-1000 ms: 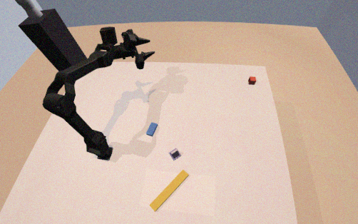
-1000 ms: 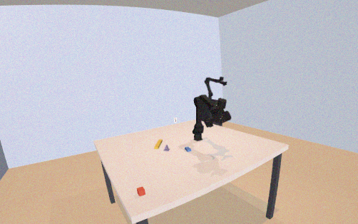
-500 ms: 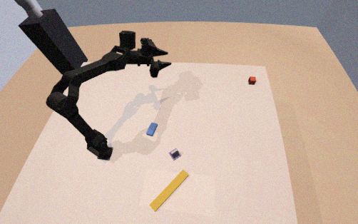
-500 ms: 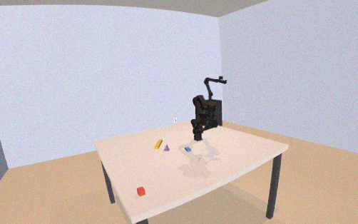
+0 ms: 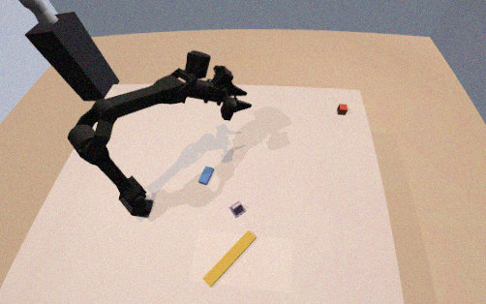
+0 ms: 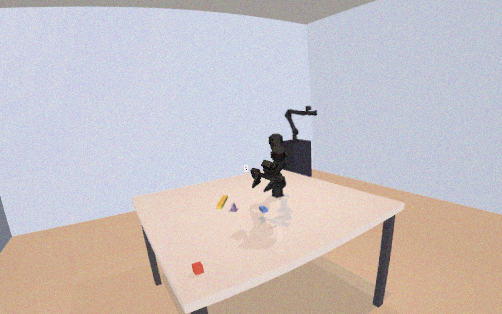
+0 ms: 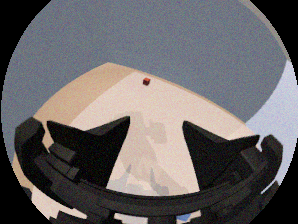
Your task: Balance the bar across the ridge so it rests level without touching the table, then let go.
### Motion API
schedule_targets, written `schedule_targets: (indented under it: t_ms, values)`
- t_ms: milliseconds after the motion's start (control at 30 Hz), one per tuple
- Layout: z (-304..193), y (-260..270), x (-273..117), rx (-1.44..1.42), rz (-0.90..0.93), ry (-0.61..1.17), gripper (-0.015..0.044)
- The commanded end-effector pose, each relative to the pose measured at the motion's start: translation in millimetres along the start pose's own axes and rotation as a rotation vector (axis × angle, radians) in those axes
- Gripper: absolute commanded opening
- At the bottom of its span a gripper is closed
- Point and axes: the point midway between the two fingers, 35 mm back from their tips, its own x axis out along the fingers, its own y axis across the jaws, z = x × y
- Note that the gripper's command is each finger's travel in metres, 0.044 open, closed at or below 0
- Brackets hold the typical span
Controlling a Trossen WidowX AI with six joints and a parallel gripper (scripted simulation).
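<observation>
Bar (image 5: 229, 258) (image 6: 222, 202), yellow and long, lies on the pale table (image 5: 315, 194) (image 6: 325, 220) (image 7: 195, 107), apart from the small purple ridge (image 5: 237, 209) (image 6: 234, 207). Seen from the top, the bar runs diagonally from near left to far right, and the ridge stands just past its far end, so the two are not balanced together. In the exterior view the bar is on the left of the ridge, whose sides slope up to a narrow top. The gripper (image 5: 249, 99) (image 6: 259, 189) (image 7: 156, 121) is open, with nothing between its fingers, and hangs above the table well apart from the bar. The black arm (image 5: 140, 103) (image 6: 276, 142) bends up from its base on the left in the top view and reaches to the far side, casting shadows across the tabletop. A blue block (image 5: 206, 175) (image 6: 263, 209) (image 7: 185, 217) lies flat, farther and to the left of the ridge from the top. A red cube (image 5: 343, 109) (image 6: 197, 268) (image 7: 146, 81) sits alone at the far right in that view, near left in the exterior one.
</observation>
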Motion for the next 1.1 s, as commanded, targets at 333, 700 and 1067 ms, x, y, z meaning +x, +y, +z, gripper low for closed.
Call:
schedule_targets:
  t_ms: [333,700,1067]
  values:
    - [-25,-77,38,-0.220,-0.088,0.184,0.0315]
    - [-46,-141,55,-0.350,-0.122,0.345,0.0315]
    - [-71,-204,60,-0.448,-0.118,0.510,0.0315]
